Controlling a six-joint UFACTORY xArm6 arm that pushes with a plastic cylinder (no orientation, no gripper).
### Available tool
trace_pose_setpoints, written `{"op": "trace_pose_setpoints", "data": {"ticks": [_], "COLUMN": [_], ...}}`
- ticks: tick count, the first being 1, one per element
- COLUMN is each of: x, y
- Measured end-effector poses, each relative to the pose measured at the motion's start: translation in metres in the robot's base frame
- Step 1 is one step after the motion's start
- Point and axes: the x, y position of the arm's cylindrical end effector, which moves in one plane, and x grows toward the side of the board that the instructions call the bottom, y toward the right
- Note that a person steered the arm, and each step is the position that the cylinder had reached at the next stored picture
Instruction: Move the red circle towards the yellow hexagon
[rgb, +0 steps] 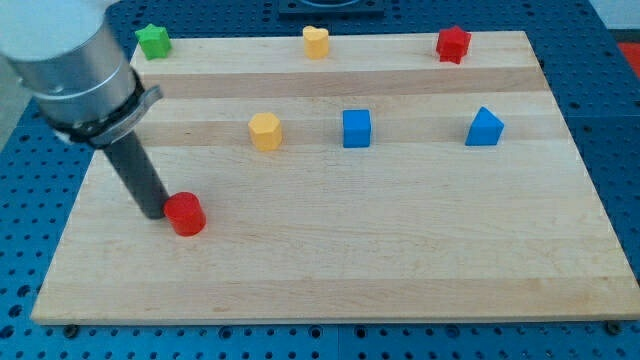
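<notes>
One red circle (185, 214) | touching my tip (153, 213), view's right | no pincer shows

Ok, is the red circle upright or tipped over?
Upright. The red circle sits flat on the board, round face up, with my tip against its left side in the view.

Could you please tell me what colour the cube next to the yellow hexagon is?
The cube is blue, seen in the camera view, at the right of the hexagon.

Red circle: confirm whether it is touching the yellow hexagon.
No, the red circle sits apart from the yellow hexagon, with bare board between them; my tip is at the circle's left.
</notes>
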Motion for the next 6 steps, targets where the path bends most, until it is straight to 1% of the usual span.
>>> {"op": "trace_pose_setpoints", "data": {"ticks": [1,2,3,4,5,6], "x": [0.021,0.059,0.062,0.029,0.008,0.025], "y": [-0.034,-0.042,-0.003,0.033,0.038,0.043]}}
